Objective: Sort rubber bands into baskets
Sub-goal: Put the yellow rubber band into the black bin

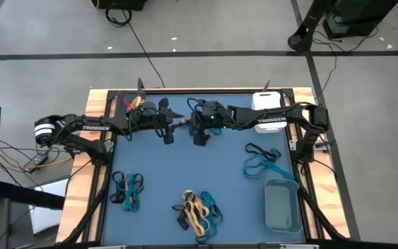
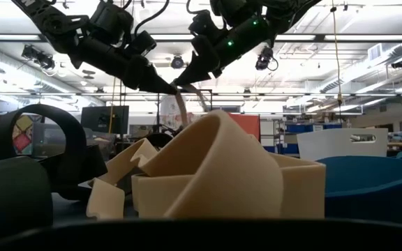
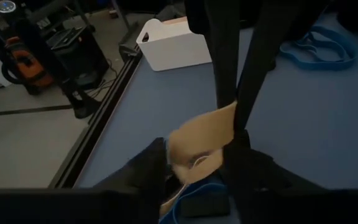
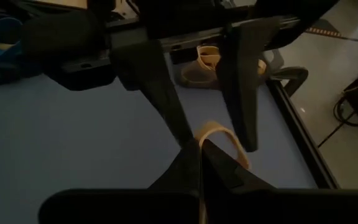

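Both grippers meet tip to tip above the far middle of the blue mat. My right gripper (image 1: 189, 122) is shut on a tan rubber band (image 3: 201, 140), which also shows in the right wrist view (image 4: 219, 134). My left gripper (image 1: 177, 124) is open, with one finger on either side of the same band. The white basket (image 1: 267, 102) stands at the far right and the grey-teal basket (image 1: 282, 205) at the near right. I cannot make out the dark basket. Loose bands lie in piles at the near left (image 1: 126, 188), near middle (image 1: 199, 211) and right (image 1: 262, 160). My right gripper pinches one side of the tan band's loop (image 3: 230, 118) between its two shut fingers, coming about level from the table's right. The band is lifted clear of the mat and hangs a little below the fingertips (image 2: 181, 104). My left gripper's fingers (image 4: 182, 127) stand beside the loop; I cannot tell whether they touch it.
Several tan bands (image 4: 202, 65) lie by the mat's far left edge. The near-middle pile fills the front of the low view (image 2: 215, 174). Bare mat (image 1: 185, 162) lies in front of the grippers. Black rails edge the table.
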